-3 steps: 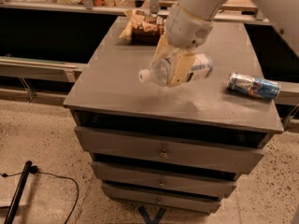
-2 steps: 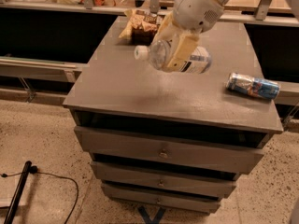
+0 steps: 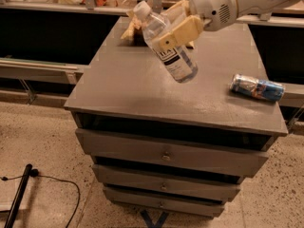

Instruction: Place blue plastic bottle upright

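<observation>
Well above cabinet top, gripper clasps tilted bottle.

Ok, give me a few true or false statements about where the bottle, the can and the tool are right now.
1. The blue plastic bottle stands upright on the cabinet top. False: it hangs tilted in the air, with its white cap pointing up and to the left.
2. The tool is above the cabinet top, shut on the bottle. True.
3. The blue can lies on its side near the cabinet top's right edge. True.
4. The can touches the bottle. False: they are well apart.
5. The bottle has no cap. False: the white cap is on.
</observation>
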{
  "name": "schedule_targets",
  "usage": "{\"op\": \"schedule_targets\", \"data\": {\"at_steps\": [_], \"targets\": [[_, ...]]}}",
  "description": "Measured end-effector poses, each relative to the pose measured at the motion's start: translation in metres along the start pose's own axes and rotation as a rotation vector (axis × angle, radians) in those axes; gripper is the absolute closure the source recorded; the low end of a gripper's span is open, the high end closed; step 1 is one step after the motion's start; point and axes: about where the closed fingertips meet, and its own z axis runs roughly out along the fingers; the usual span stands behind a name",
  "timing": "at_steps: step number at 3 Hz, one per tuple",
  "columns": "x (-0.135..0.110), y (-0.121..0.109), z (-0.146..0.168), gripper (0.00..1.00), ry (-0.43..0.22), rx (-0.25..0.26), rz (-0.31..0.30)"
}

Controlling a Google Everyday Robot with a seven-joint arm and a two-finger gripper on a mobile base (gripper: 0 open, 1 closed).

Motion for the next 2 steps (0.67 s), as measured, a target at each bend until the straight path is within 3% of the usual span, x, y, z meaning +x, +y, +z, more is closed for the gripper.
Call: {"op": "schedule_targets", "data": {"at_steps": [1, 2], "targets": [[-0.0143, 0.0071, -0.0049, 1.0, -0.197, 0.075, 0.056], [-0.0052, 0.0036, -0.0007, 1.0, -0.301, 0.188, 0.033]]}}
